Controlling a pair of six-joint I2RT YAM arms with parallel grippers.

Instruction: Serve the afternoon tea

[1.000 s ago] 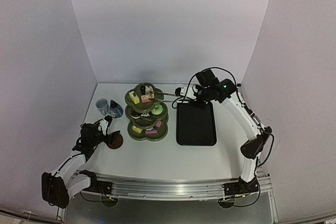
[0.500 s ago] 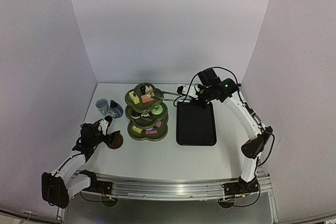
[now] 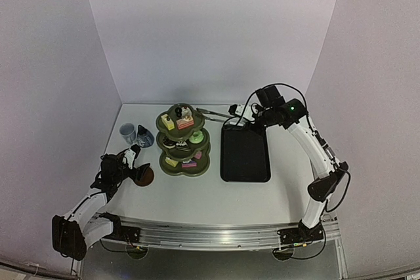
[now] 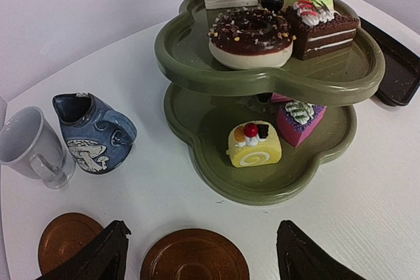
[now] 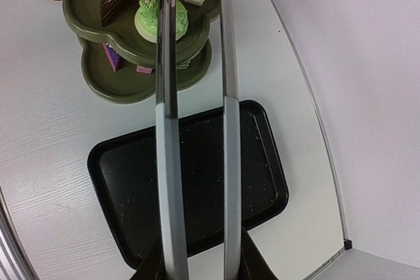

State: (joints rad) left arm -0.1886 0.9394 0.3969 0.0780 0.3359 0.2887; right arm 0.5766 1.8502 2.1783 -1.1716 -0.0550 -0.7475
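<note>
The olive-green three-tier stand (image 3: 172, 172) stands mid-table with several small cakes on its tiers. The left wrist view shows its rim (image 4: 262, 82), a chocolate donut (image 4: 251, 34), a chocolate slice (image 4: 325, 27), a yellow roll (image 4: 254, 143) and a pink cake (image 4: 300, 121). The pale cup (image 3: 127, 133) and dark-blue pot (image 3: 145, 138) stand left of it. My left gripper (image 4: 197, 261) is open, low over one brown saucer (image 4: 193, 263); a second saucer (image 4: 65, 250) lies beside it. My right gripper (image 5: 197, 270) is shut on the thin tongs (image 5: 167, 129), whose tips point at the stand's top tier.
The black tray (image 3: 245, 155) lies right of the stand and below the tongs, and also shows in the right wrist view (image 5: 197, 188). White walls close in the back and both sides. The table's right edge runs close to the tray.
My right arm has drawn back to the right, pulling the tongs away from the stand's top tier. The left arm has not moved.
</note>
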